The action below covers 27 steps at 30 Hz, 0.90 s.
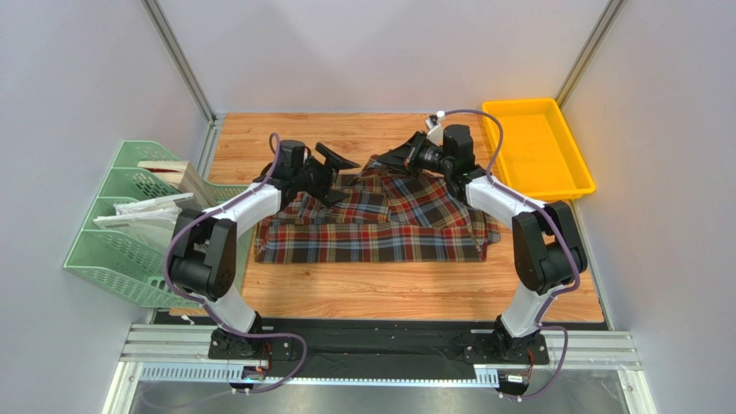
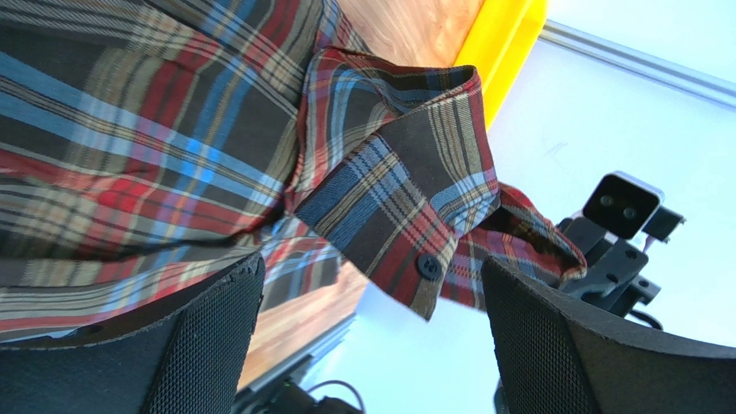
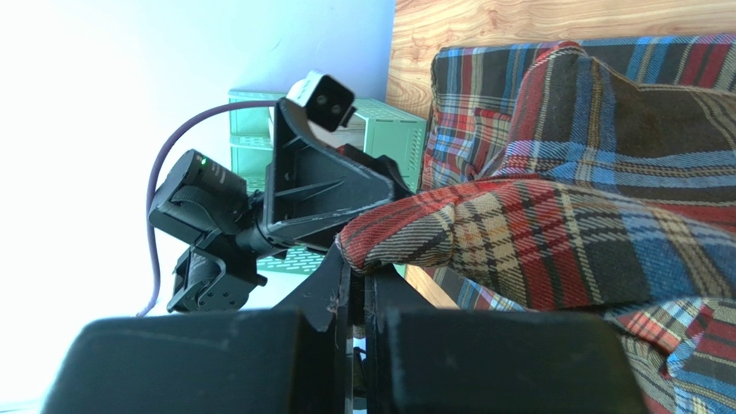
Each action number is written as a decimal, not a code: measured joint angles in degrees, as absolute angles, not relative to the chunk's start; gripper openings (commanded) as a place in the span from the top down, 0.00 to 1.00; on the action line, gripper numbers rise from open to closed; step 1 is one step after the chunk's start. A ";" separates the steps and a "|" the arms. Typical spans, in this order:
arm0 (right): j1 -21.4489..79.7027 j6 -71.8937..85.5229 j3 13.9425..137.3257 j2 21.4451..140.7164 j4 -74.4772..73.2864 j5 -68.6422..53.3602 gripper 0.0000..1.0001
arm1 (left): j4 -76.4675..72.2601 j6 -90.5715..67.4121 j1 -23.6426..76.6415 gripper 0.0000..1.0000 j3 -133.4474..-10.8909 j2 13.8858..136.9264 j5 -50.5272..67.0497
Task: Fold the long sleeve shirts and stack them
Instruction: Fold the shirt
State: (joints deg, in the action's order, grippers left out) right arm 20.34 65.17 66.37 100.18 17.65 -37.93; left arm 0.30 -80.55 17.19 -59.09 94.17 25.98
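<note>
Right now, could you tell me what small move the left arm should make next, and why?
Probably ease the left tool forward and close on the sleeve cuff: it stands wide open with the cuff between its fingers, while the right tool is shut on the shirt.

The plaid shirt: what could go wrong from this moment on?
1. The right gripper pinches only a thin fold of the shirt; it may slip out.
2. The left gripper is open, the cuff not clamped, so that side could sag.
3. The grippers are close and might collide.
</note>
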 measured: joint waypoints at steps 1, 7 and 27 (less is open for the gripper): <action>20.43 65.14 66.37 100.18 17.87 -37.93 0.99 | -0.01 -81.56 17.52 0.01 -59.51 94.78 26.13; 21.82 65.10 66.37 100.18 18.31 -37.93 0.98 | -1.37 -85.65 20.32 0.35 -62.57 99.22 26.85; 22.83 39.35 70.76 98.80 -6.66 -49.84 0.10 | 9.32 -63.33 16.88 1.00 -65.28 97.17 32.03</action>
State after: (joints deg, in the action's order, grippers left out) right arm 22.83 39.35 70.76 98.80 -6.66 -49.84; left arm 9.32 -63.33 16.88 -65.28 97.17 32.03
